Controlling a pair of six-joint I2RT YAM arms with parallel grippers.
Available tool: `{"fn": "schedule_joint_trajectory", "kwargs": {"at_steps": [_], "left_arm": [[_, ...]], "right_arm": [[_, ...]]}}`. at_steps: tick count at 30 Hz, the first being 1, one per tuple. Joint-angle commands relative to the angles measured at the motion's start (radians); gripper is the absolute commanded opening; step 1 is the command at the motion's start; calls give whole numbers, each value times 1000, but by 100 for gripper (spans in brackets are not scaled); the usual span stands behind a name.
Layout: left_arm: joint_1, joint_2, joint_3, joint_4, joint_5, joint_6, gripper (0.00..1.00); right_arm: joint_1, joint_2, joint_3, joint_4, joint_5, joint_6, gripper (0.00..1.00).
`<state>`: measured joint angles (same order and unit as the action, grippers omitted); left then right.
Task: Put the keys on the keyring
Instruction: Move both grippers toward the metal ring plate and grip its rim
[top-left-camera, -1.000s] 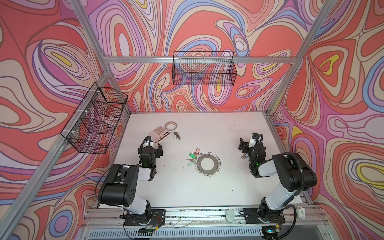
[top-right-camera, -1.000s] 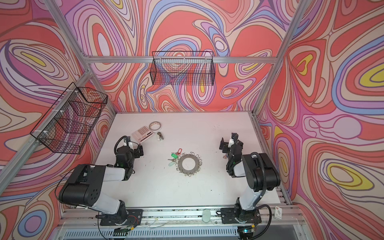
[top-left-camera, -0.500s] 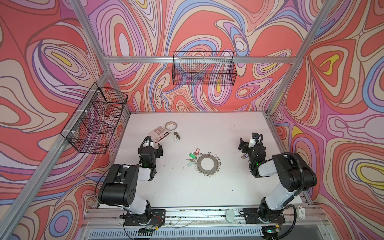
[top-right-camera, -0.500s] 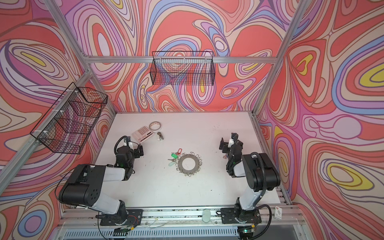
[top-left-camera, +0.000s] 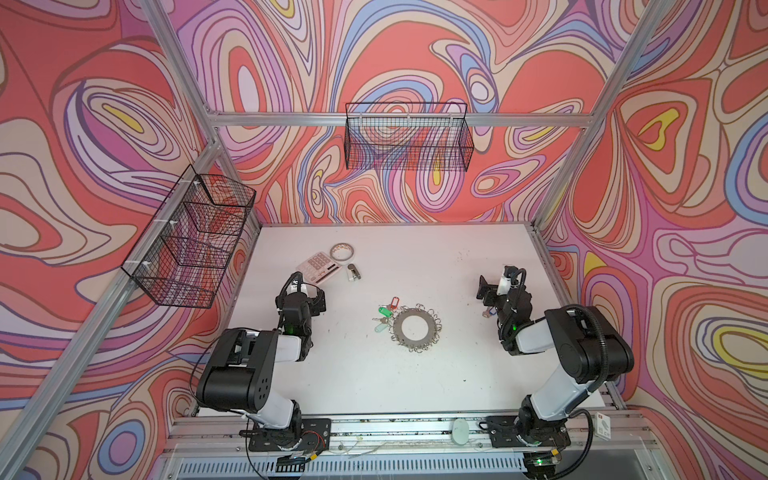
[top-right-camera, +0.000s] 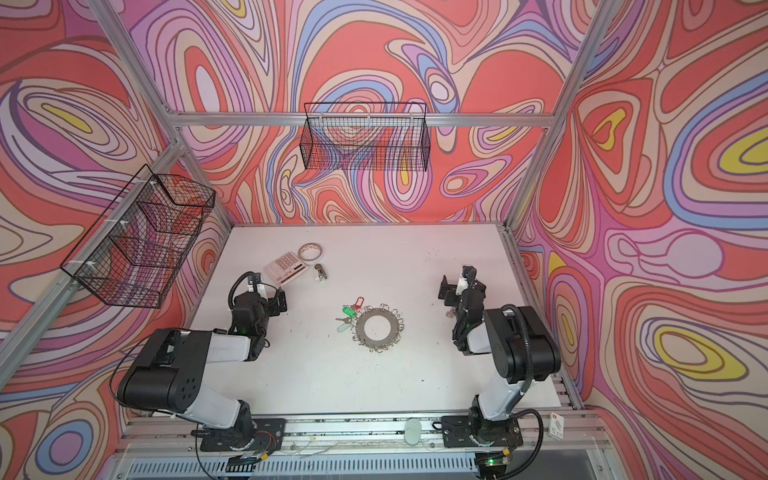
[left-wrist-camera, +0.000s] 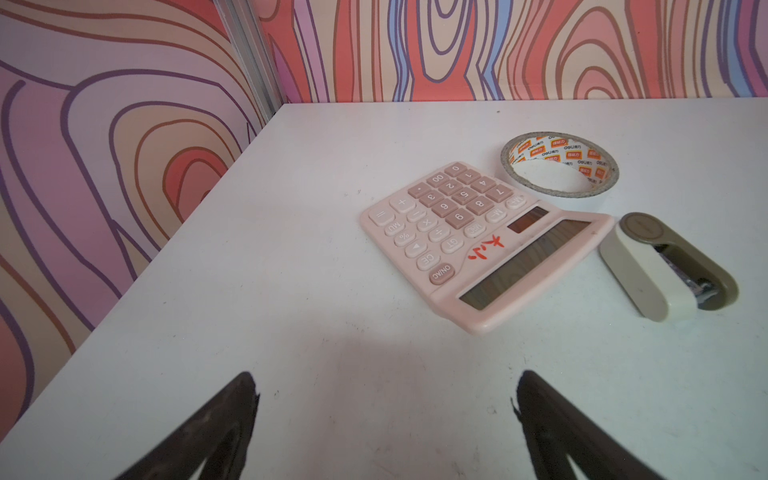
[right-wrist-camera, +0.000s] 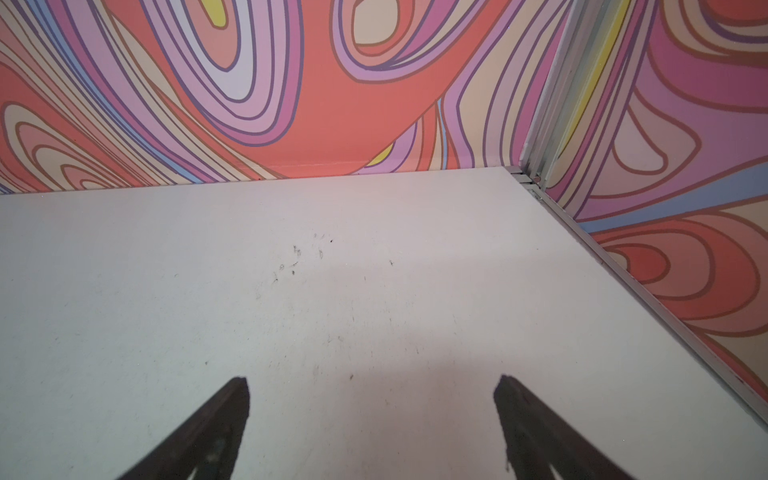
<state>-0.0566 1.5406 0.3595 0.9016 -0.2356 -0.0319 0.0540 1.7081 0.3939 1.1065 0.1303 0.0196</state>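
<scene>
The keyring (top-left-camera: 396, 329) (top-right-camera: 360, 328), a flat grey disc fringed with wire loops, lies mid-table. Touching its left rim is a cluster of keys (top-left-camera: 383, 310) (top-right-camera: 347, 311) with red, green and mint tags. One more key with a blue tag (top-left-camera: 491, 311) lies on the table beside the right arm, partly hidden by it. My left gripper (top-left-camera: 309, 291) (left-wrist-camera: 384, 386) sits open above bare table, left of the keys. On the right side my right gripper (top-left-camera: 494, 286) (right-wrist-camera: 372, 386) is open over bare table. Neither holds anything.
A pink calculator (top-left-camera: 319, 268) (left-wrist-camera: 478, 245), a tape roll (top-left-camera: 342, 251) (left-wrist-camera: 559, 166) and a stapler (top-left-camera: 353, 272) (left-wrist-camera: 665, 266) lie just beyond the left gripper. Black wire baskets hang on the left wall (top-left-camera: 187, 241) and the back wall (top-left-camera: 409, 137).
</scene>
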Motion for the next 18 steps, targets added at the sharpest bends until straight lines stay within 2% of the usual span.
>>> {"fn": "schedule_joint_trajectory", "kwargs": {"at_steps": [1, 3, 5, 7, 8, 9, 10, 13, 14, 15, 16, 18], "left_arm": [[11, 5, 7, 17, -8, -10, 100], [8, -29, 9, -19, -22, -15, 100], [-5, -122, 38, -150, -7, 10, 100], [-41, -221, 129, -407, -102, -28, 100], [-55, -265, 207, -552, -152, -94, 100], [-64, -295, 275, -736, -192, -221, 100], [-66, -310, 329, -885, -186, -317, 100], [-68, -314, 457, -1215, -52, -518, 100], [-68, -315, 474, -1276, 12, -566, 100], [-68, -317, 477, -1305, 121, -575, 100], [-68, -321, 471, -1323, 211, -582, 100], [-74, -336, 441, -1346, 413, -589, 96]], "right_arm": [[0, 4, 2, 9, 19, 6, 98], [-1, 2, 2, 10, 21, 7, 98], [5, -60, 2, -35, 150, 32, 98], [12, -203, 66, -290, 243, 96, 98], [11, -259, 151, -509, 292, 172, 98], [10, -291, 229, -690, 313, 265, 98], [12, -303, 297, -806, 307, 313, 98], [5, -293, 407, -1049, 291, 513, 98], [-8, -291, 437, -1123, 204, 532, 98], [-13, -296, 442, -1148, 103, 525, 98], [-11, -312, 430, -1153, 36, 534, 98], [-7, -365, 360, -1103, -169, 567, 98]]}}
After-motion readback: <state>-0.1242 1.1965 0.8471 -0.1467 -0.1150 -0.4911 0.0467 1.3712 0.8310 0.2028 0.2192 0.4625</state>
